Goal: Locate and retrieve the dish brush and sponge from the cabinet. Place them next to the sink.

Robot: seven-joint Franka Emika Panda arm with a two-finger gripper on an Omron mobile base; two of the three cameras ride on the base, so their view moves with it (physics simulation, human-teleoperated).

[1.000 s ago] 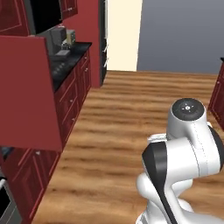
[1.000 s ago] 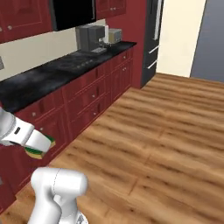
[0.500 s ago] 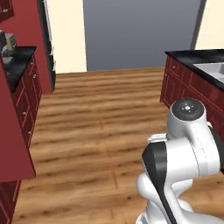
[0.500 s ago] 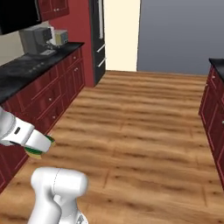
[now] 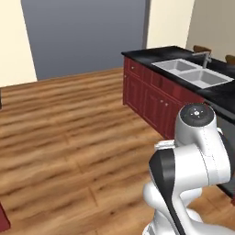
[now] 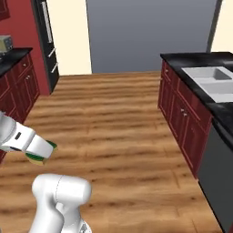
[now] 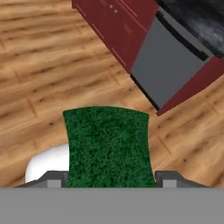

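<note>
Sponge (image 7: pixel 108 146) top rough (green, scouring); floor (image 5: pixel 69 137) wood.

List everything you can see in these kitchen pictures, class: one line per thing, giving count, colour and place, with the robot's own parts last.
sponge: one, green top over yellow, held in the hand above the floor.
sink: one, white with two basins, set in the black counter on the right.
faucet: one, grey, behind the sink.
counter: one, black, over red cupboards on the right.
cupboards: a row, dark red, under the counter.
dishwasher: one, grey front, set among the cupboards.
floor: one, brown wood planks, across the room.
fridge: one, dark with silver handles, by the far left wall.
arm: one, white with dark joints, low in the left base view.
hand: one, white, closed on the sponge at the left of the right base view.
</note>
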